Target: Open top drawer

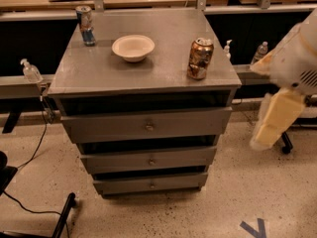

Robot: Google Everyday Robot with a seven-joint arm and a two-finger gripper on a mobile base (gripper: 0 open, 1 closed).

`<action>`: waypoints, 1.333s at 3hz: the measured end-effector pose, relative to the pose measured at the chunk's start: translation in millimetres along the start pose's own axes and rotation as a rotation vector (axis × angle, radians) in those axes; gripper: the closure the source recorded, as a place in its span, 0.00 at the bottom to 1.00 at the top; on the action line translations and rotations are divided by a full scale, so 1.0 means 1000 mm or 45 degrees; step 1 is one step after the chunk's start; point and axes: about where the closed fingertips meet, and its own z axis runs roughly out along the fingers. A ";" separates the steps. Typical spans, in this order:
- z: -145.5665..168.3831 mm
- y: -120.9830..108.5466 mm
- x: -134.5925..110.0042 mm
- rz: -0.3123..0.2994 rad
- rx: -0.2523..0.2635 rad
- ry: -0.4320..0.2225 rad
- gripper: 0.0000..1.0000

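Observation:
The top drawer point(104, 126) is the widest grey metal front of the cabinet, just under the cabinet top, with a dark gap above it. A small round knob point(149, 127) sits at its centre. Two narrower grey drawer fronts point(119, 161) lie below it, each with a similar knob. My white arm point(297, 58) comes in from the right edge. My gripper point(274, 122) is the cream part hanging below the arm, right of the cabinet, about level with the top drawer and well apart from it. It holds nothing that I can see.
On the cabinet top point(163, 63) stand a white bowl point(133, 47), a brown can point(200, 58) near the right front corner and a blue can point(85, 25) at the back left. A sanitiser bottle point(30, 71) stands left. Cables point(29, 157) lie on the floor.

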 end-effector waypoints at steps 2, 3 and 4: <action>0.082 0.068 -0.065 0.067 -0.171 -0.284 0.00; 0.080 0.066 -0.063 0.069 -0.165 -0.279 0.00; 0.099 0.063 -0.077 -0.016 -0.177 -0.264 0.00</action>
